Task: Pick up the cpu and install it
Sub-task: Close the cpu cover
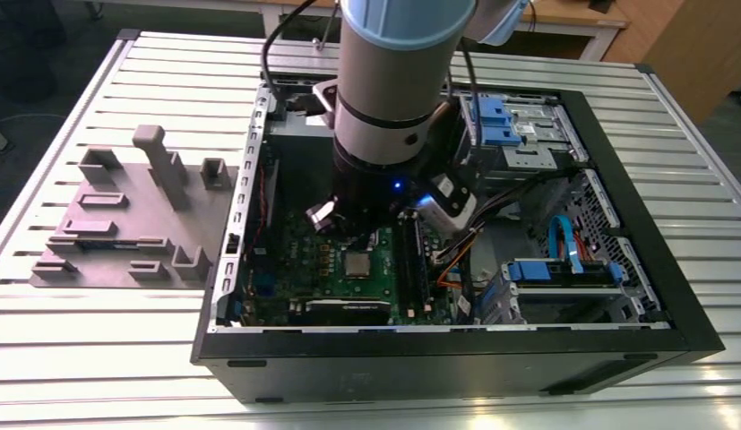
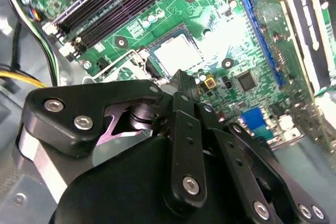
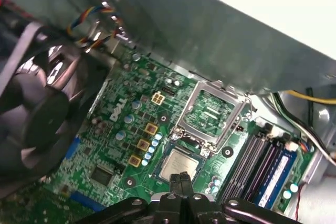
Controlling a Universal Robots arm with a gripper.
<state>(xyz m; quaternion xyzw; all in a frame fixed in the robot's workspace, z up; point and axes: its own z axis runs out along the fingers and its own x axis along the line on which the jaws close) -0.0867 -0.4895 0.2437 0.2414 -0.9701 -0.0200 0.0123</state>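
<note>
Small silvery-grey square cpu (image 3: 179, 164), flat on green motherboard (image 3: 107, 148)

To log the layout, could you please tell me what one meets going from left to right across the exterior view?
Plastic tray → cpu → memory slots → blue drive caddy.
</note>
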